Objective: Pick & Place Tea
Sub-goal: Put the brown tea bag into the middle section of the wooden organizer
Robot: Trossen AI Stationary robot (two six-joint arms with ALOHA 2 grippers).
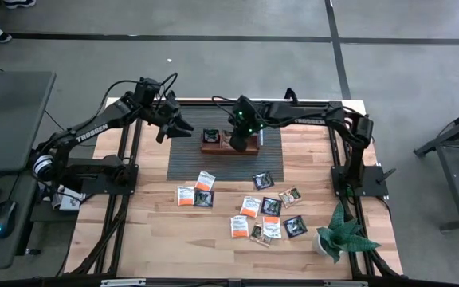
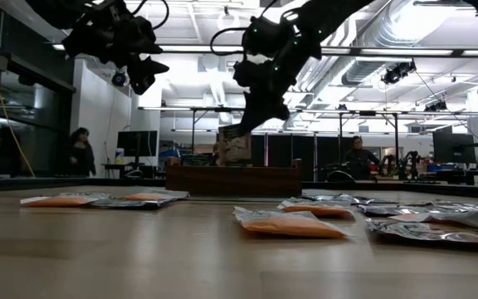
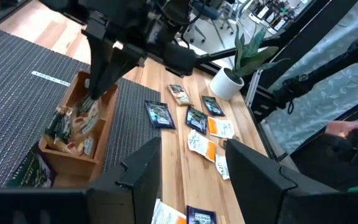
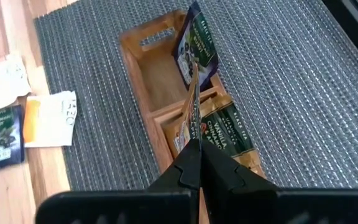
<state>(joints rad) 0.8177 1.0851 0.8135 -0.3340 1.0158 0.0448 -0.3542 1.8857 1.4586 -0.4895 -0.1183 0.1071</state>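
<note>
Right pincer [image 4: 194, 163] clenched on a tea sachet [image 4: 190, 118] above the wooden tray [image 4: 143, 81].

Wooden tray [image 4: 143, 79], woven mat [image 4: 278, 81], seemingly glossy sachets [image 1: 249, 206].

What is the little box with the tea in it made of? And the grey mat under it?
The tray looks like brown wood, smooth and plain, with grain showing on its walls. The mat looks woven, perhaps plastic or fabric strands: fine ribbed lines cross it. The sachets look like printed paper or foil; hard to tell which.
</note>
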